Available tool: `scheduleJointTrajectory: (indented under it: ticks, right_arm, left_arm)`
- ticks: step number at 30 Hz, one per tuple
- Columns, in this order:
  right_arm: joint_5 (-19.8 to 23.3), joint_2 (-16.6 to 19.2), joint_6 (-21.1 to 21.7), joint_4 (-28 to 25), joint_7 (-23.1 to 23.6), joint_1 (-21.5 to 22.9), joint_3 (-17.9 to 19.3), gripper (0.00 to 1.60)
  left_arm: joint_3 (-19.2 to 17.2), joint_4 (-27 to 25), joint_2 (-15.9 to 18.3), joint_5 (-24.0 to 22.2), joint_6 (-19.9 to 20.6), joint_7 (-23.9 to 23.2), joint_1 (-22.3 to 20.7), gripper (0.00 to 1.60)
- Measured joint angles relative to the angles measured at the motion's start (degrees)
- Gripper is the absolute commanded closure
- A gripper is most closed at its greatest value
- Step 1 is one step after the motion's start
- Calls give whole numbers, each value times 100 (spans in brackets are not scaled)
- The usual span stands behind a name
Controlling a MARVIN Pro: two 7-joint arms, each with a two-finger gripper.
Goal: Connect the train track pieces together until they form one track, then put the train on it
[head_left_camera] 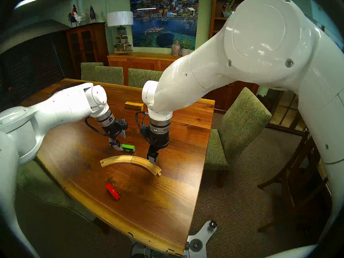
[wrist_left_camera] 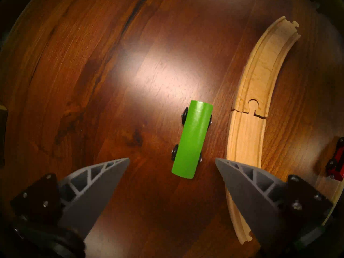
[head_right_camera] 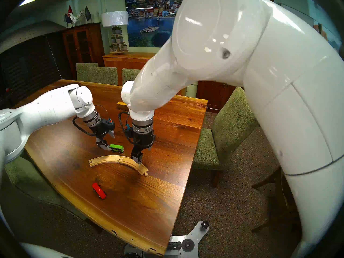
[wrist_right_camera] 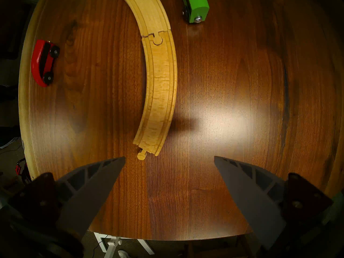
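A: Currently, where is the track [head_left_camera: 130, 159]?

B: Flat on the desk [head_left_camera: 167, 205], both curves mated peg-in-socket at the seam, so joining looks done. The green car [head_left_camera: 128, 148] stands just behind it; the red car [head_left_camera: 112, 191] stands on its wheels nearer the desk's front edge.

A: Left claw [wrist_left_camera: 172, 159] state?

B: Spread wide, empty, poised above the green car, apparently lined up to pick it.

A: Right claw [wrist_right_camera: 169, 159]?

B: Also wide apart, holding nothing, hanging over the track's peg end, touching no part.

1. Head pair: high above the track [head_left_camera: 130, 159], looking down from the near table edge.
2. Wrist views: close above the track [wrist_left_camera: 247, 125], facing down; both share its seam [wrist_right_camera: 157, 37].
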Motion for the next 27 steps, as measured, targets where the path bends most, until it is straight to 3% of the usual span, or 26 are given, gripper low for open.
scheduleJointTrajectory:
  ticks: [6, 9, 11, 12, 13, 14, 16, 27]
  right_arm:
    - [-3, 1, 0, -1, 1, 1, 0, 0]
    - [-5, 1, 0, -1, 2, 1, 0, 0]
    - [-7, 1, 0, -2, 5, 1, 0, 0]
    - [-8, 1, 0, -2, 5, 1, 0, 0]
    - [-9, 1, 0, -2, 6, 2, 0, 0]
    - [-11, 1, 0, -3, 9, 2, 1, 0]
    - [-13, 1, 0, -3, 11, 2, 1, 0]
    - [-21, 2, 1, -3, 17, 4, 1, 0]
  left_arm:
    - [20, 477, -374, 96, -232, -115, 30, 2]
    - [36, 643, -500, 131, -334, -168, 53, 20]
    - [50, 806, -619, 168, -438, -230, 79, 53]
    - [56, 860, -659, 181, -475, -252, 89, 82]
    - [61, 901, -688, 191, -502, -266, 97, 95]
    - [70, 1024, -771, 219, -589, -312, 126, 136]
    - [72, 1099, -821, 235, -642, -342, 140, 160]
    - [48, 1024, -837, 284, -650, -544, 123, 160]
